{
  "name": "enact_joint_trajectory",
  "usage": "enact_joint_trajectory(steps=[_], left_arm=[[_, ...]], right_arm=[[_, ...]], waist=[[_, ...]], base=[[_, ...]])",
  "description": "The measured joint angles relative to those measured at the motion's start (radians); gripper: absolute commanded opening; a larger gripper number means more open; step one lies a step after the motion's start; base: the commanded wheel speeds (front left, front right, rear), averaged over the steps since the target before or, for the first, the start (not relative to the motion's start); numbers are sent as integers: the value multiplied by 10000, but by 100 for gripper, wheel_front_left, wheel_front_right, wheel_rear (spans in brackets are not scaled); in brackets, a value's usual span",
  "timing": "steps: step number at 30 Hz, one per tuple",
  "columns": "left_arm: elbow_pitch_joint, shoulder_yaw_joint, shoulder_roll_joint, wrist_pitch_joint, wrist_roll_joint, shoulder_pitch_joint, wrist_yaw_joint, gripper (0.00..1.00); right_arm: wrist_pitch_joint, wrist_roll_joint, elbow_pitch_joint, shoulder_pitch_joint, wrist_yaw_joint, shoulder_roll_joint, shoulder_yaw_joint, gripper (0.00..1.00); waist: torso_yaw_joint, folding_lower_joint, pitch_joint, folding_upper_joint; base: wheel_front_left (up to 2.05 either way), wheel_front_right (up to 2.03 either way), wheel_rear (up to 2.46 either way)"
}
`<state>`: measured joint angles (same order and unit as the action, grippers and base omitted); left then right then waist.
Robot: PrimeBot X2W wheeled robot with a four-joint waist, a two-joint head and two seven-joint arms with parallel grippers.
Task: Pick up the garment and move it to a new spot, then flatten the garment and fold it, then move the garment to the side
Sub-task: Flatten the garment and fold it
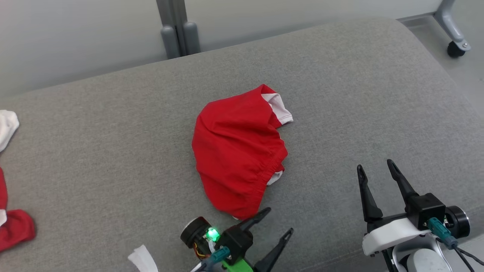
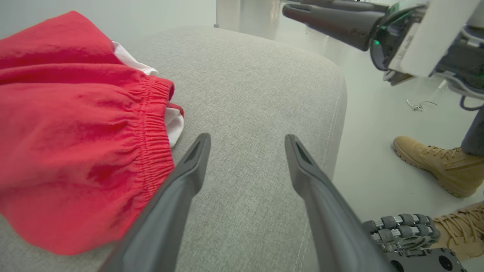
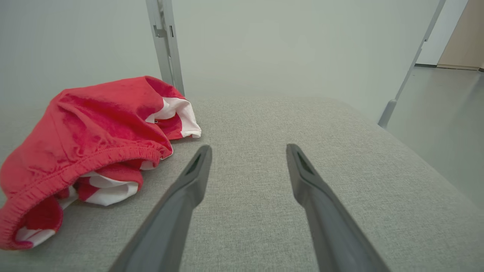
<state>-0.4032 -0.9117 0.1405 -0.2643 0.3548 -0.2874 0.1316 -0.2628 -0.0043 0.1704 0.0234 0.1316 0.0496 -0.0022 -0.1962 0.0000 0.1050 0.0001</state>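
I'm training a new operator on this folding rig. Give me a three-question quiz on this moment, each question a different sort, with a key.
1. True or false: the left gripper is shut on the red garment.
2. The garment lies on: A, a grey cushion; B, a wooden table; C, the floor.
3. Fill in: the gripper nearer the garment is the ____ one.
Key: 1 false, it is open; 2 A; 3 left.

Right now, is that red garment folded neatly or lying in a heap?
A heap: the red garment bunches unevenly on the grey cushion, elastic waistband curling, white lining poking out.
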Motion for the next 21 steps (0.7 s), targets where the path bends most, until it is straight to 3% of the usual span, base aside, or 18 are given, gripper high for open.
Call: enact_joint_trajectory(steps=[8, 21], left_arm=[[-2378, 52, 59, 0, -40, -734, -192, 100], [-3173, 408, 54, -6, -105, -968, -602, 100]], right_arm=[[0, 171, 2, 22, -2, 0, -36, 100], [0, 205, 25, 21, -2, -2, -117, 100]], waist=[[-637, 0, 496, 0], [-394, 0, 394, 0]], base=[[0, 0, 0], [0, 0, 0]])
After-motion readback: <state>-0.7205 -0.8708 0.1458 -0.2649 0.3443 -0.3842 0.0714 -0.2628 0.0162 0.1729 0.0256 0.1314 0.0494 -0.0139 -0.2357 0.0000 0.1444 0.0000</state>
